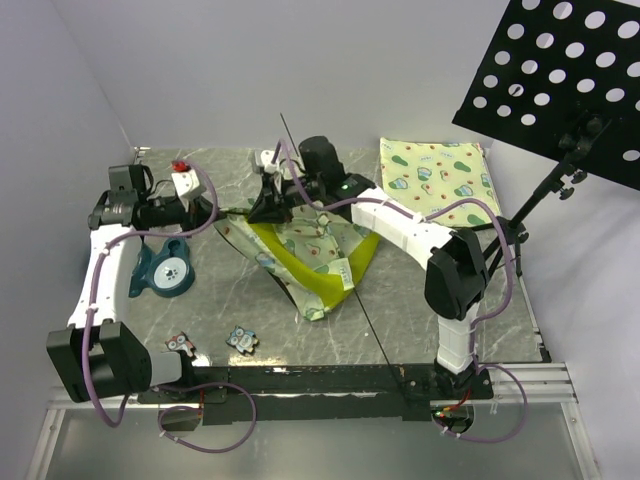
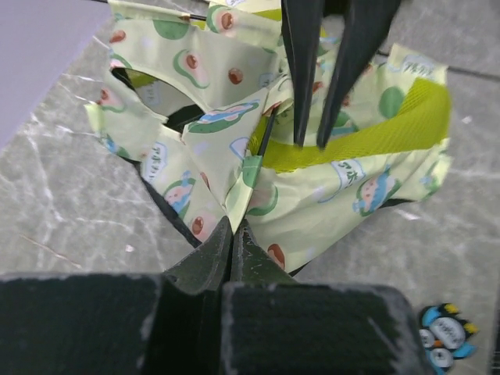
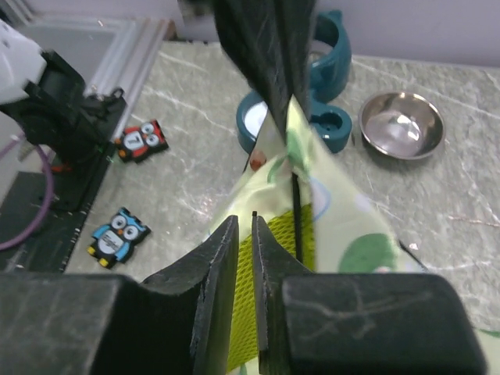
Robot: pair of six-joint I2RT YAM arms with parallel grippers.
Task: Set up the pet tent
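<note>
In the top view the far edge of the pet tent (image 1: pixel 310 255) is covered by the right arm (image 1: pixel 400 225), and the fingertips of the left gripper (image 2: pixel 231 228) are lost there against the dark left arm (image 1: pixel 165 212). From the left wrist that gripper is seen closed to a hairline, with a fold of the printed fabric pinched at its tips. The black base (image 2: pixel 170 212) is shown only as dark slivers under the folds. The right gripper (image 3: pixel 244 223) is poised over the lime mesh panel (image 2: pixel 391 129) with its fingers a narrow slit apart. Nothing is seen clamped between them, and contact with the mesh cannot be told. The tent lies collapsed and crumpled at the middle of the table (image 1: pixel 450 320), spread widest from left to right and tapered to a point toward the near edge. One thin pole (image 1: pixel 290 135) is raised steeply toward the far wall. A thin dark line (image 1: pixel 368 318) from the tent's near tip toward the near edge cannot be identified with certainty. A flat printed mat (image 1: pixel 435 180) is laid at the far right, well apart.
</note>
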